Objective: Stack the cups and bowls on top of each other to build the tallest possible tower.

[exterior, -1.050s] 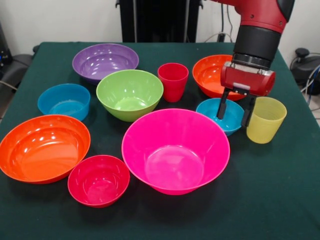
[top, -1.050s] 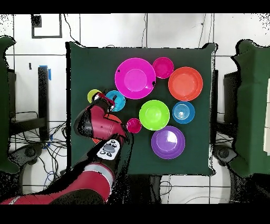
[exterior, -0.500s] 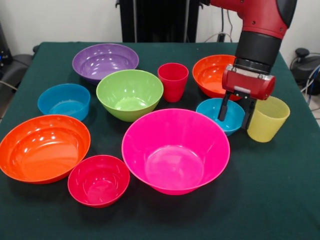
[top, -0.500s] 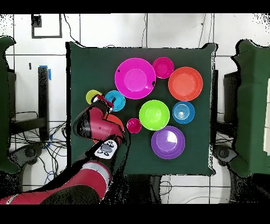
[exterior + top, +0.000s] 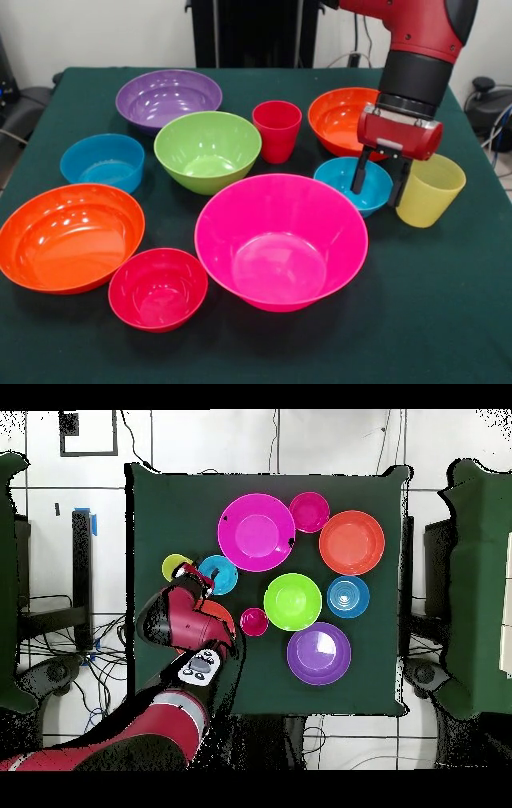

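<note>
- Hanging over the right side of the green table [image 5: 448, 320], the gripper [image 5: 379, 182] has its two dark fingers spread apart, grasping nothing.
- One finger [image 5: 359, 170] is down over the small blue bowl [image 5: 346, 181]; the other [image 5: 398, 182] is between that bowl's rim and the yellow cup [image 5: 430, 190]. Whether either finger touches bowl or cup cannot be told.
- The yellow cup stands upright just beside the small blue bowl, on the side away from the pink bowl.
- The large pink bowl [image 5: 282, 240] sits upright on the cloth at the table's middle front, not stacked on anything.
- The green bowl [image 5: 207, 150] stands alone behind it, with the red cup [image 5: 277, 130] upright near its right.
- An orange bowl [image 5: 336, 120] lies behind the gripper, partly hidden by it.
- The purple bowl [image 5: 168, 98] sits at the back left; a second blue bowl [image 5: 102, 162] is in front of it.
- The other orange bowl [image 5: 69, 236] and the small red-pink bowl [image 5: 158, 288] lie at front left, just beside each other.
- In the overhead view the arm [image 5: 185, 624] partly covers the far orange bowl.
</note>
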Controlling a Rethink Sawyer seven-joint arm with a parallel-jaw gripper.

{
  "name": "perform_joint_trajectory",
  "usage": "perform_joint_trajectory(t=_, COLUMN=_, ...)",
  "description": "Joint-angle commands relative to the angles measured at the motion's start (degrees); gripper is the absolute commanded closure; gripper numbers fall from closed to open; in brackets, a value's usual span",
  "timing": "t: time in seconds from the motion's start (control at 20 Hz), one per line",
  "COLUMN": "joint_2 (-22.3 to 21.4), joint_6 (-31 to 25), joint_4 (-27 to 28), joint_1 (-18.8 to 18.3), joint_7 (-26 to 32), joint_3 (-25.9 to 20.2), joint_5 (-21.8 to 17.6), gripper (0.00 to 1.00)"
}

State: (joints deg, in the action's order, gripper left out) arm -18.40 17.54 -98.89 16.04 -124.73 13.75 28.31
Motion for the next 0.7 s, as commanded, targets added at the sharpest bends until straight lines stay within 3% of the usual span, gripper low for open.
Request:
perform_joint_trajectory(t=0.05, joint_2=0.65, joint_6=-0.35, joint_4=1.4, joint_1=1.08, joint_7=-10.0, joint_3=-3.57, joint_5=2.8, gripper=0.0)
perform_joint_trajectory(t=0.45, joint_2=0.24, joint_6=-0.33, joint_4=1.22, joint_1=0.81, joint_7=-9.62, joint_3=-3.4, joint_5=1.88, gripper=0.0)
perform_joint_trajectory(t=0.7, joint_2=-1.74, joint_6=-5.43, joint_4=1.42, joint_1=1.24, joint_7=-5.91, joint_3=-0.88, joint_5=0.88, gripper=0.0)
